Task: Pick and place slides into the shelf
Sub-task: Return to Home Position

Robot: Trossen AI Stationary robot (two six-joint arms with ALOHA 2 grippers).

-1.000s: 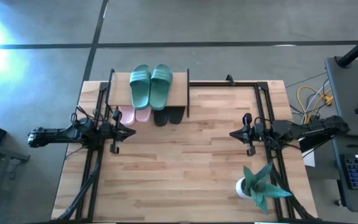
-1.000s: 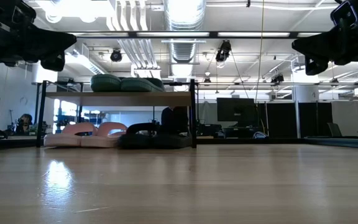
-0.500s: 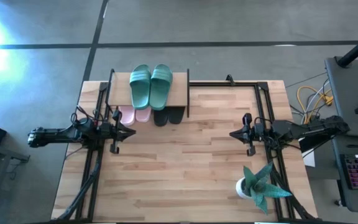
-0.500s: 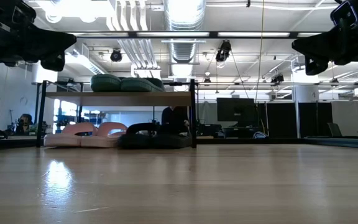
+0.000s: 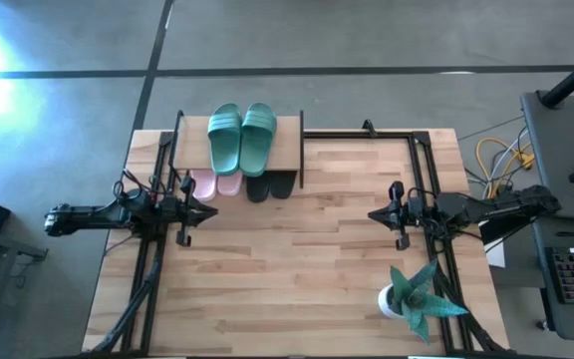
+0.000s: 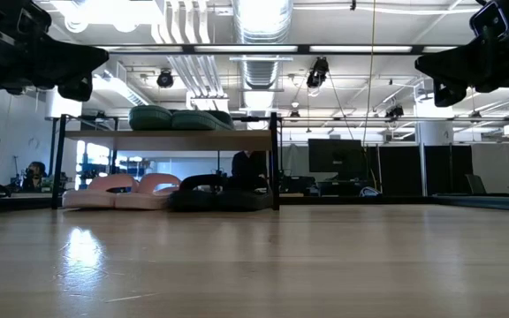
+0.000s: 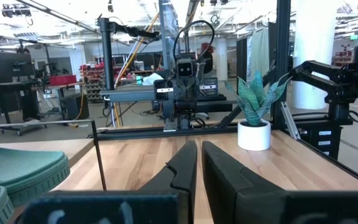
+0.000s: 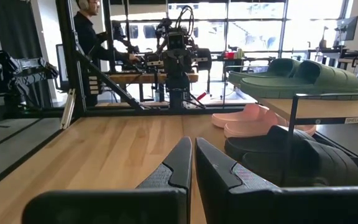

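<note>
Teal green slides (image 5: 241, 135) lie side by side on the top board of the shelf (image 5: 287, 150), which stands at the far edge of the worktop (image 5: 297, 269). The pink pair (image 5: 215, 183) and the black pair (image 5: 269, 185) are tucked underneath it. With all six stowed, I judge the placing done, which explains why both arms are parked raised and level at opposite sides, carrying nothing.

The left gripper (image 5: 207, 212) points inward from the left edge, just in front of the pink pair. The right gripper (image 5: 374, 213) points inward from the right, near the potted plant (image 5: 415, 292).

From above, the board hides most of the lower pairs and only their ends poke out. The low view shows them full length beneath it, pink beside black, with the green soles on top. Only the wrist views settle the fingers: the left fingers (image 7: 182, 171) and right fingers (image 8: 179, 165) are pressed nearly together around nothing. The right wrist view also catches a person (image 8: 92, 25) beyond the worktop.
</note>
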